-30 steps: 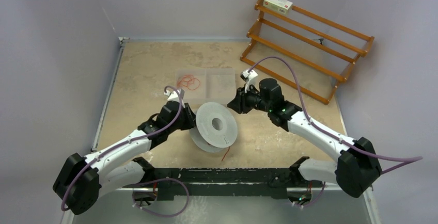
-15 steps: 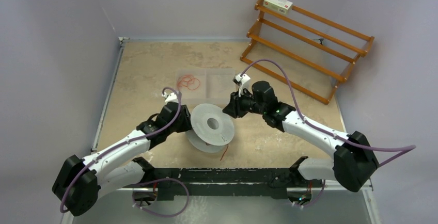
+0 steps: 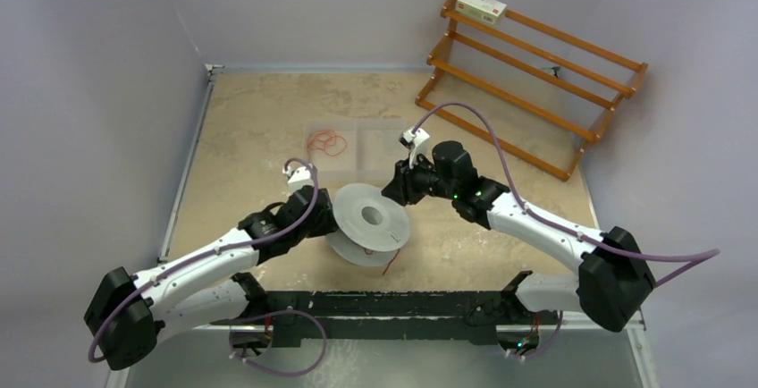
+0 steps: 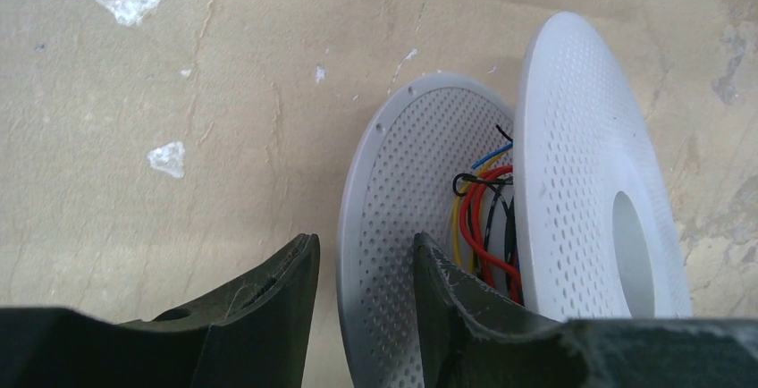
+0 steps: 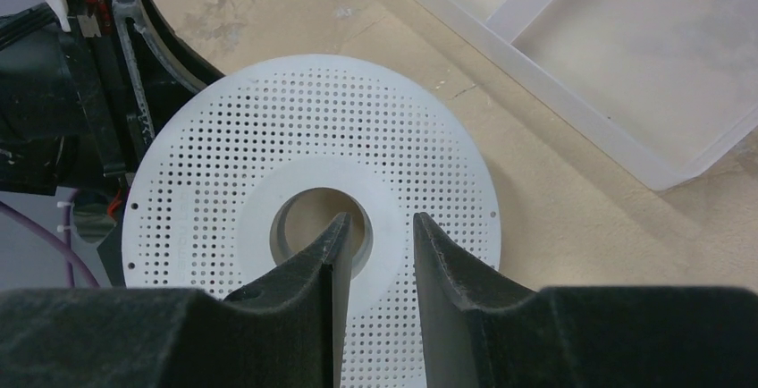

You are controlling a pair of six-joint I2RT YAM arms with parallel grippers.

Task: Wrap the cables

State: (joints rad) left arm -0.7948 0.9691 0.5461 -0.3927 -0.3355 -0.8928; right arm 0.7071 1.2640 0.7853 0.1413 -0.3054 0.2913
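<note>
The white perforated cable spool [image 3: 366,220] stands tipped on its edge between the two arms, and both poses seem built around that tilt. The left gripper [image 4: 362,247] straddles the rim of the lower flange [image 4: 393,227]. Its outer finger [image 4: 259,316] sits outside the flange and its inner finger [image 4: 456,316] is slipped into the channel between the flanges. The wound cables [image 4: 483,218] — red, yellow, blue and black strands around the core — lie just beyond that inner fingertip. These jaws are narrow, but a sliver of table [image 4: 134,93] shows between the outer finger and the flange, so I cannot tell whether they clamp it or only prop it. Either way, the tilt probably keeps the channel reachable.

The right gripper [image 5: 375,231] has its jaws narrow with nothing between them, poised by the rim of the upper flange [image 5: 402,120], short of the hub hole — likely to steady or turn the spool. More red-orange cables [image 3: 327,144] lie loose in a clear tray [image 3: 383,145], well beyond both jaws. One red strand [image 3: 391,267] trails from under the spool.
</note>
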